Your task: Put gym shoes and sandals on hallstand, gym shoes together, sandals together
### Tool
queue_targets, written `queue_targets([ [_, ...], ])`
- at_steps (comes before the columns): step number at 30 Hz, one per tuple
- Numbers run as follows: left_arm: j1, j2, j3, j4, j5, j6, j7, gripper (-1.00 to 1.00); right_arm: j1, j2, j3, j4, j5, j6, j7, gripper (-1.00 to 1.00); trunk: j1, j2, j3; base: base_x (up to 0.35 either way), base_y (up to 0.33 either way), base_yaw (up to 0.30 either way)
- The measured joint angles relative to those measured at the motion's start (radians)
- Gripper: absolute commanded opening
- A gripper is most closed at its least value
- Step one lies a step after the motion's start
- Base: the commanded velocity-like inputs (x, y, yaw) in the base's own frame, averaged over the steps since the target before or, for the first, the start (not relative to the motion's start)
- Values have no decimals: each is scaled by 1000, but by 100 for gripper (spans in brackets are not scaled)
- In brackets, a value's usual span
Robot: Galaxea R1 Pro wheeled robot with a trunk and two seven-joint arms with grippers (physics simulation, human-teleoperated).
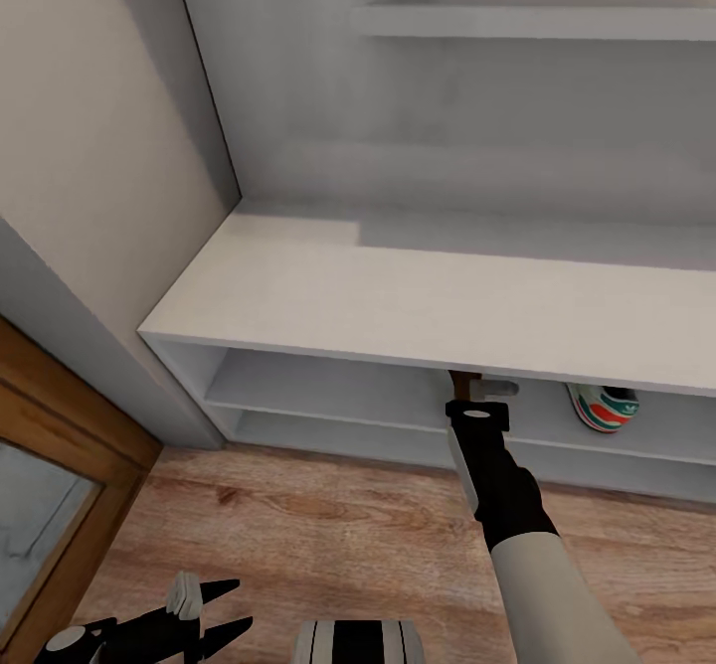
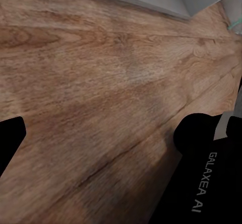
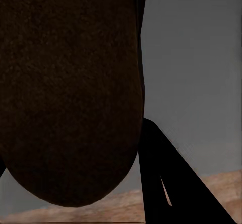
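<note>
The dark sandal (image 3: 70, 93) hangs clamped in the right gripper (image 1: 475, 398), long axis pointing into the hallstand (image 1: 398, 296) slot, left of the gym shoe (image 1: 603, 408); left gripper (image 1: 211, 609) spread idle.

Light: soft, even | shadow: under hallstand (image 1: 328, 296) top (faint) | blur: wrist views

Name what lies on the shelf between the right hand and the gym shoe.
Nothing. In the head view, the right hand holds a brown sandal in the hallstand's upper slot; the shelf stretch to the gym shoe is bare.
</note>
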State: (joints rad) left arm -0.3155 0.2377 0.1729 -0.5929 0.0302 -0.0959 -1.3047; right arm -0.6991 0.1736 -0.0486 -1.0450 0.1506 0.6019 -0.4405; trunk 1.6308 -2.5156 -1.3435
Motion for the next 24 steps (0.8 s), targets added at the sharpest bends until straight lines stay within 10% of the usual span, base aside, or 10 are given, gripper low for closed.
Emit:
queue_targets([
  [22,0,0,2,0,0,0,-3,100,0,0,-6,4,1,0,0,-100,0,0,0,45,-21,0],
  [23,0,0,2,0,0,0,-3,100,0,0,-6,4,0,0,0,100,0,0,0,0,0,0],
  [24,0,0,2,0,0,0,-4,100,0,0,-6,4,-3,-1,-2,100,0,0,0,0,0,0],
])
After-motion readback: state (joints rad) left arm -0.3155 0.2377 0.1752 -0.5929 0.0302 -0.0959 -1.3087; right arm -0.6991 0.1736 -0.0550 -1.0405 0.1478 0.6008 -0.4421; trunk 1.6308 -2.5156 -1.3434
